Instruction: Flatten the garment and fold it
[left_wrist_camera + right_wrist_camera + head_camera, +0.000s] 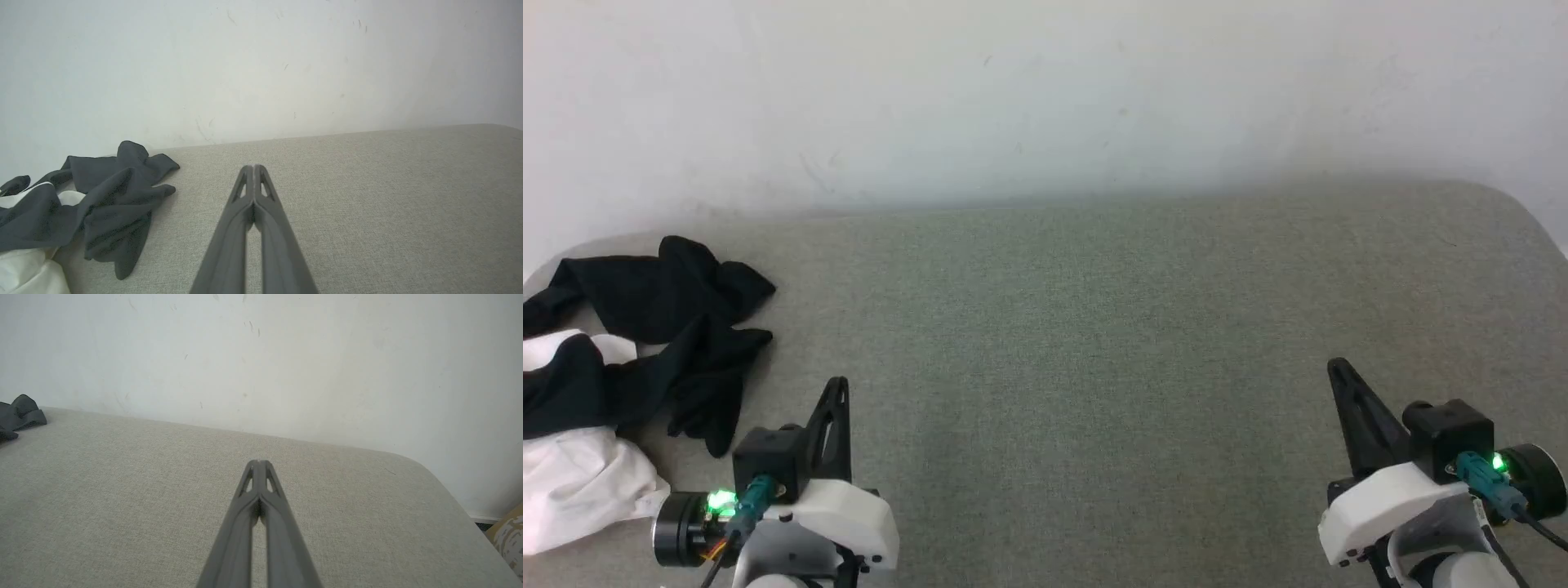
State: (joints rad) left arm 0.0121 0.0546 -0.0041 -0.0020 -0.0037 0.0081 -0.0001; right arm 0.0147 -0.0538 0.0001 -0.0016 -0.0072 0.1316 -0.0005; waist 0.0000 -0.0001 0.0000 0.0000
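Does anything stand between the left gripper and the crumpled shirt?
Nothing visible does. Only bare grey surface lies between the shut left gripper and the garment, which lies crumpled to its left.

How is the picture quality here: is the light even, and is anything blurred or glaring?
Head view: soft even light, washed-out wall, greenish table, small glare from the green lights on both wrists. Left wrist view: the garment is fairly sharp but its black looks grey; the shut jaws blur toward the bottom edge. Right wrist view: same blur on the jaws, table looks beige.
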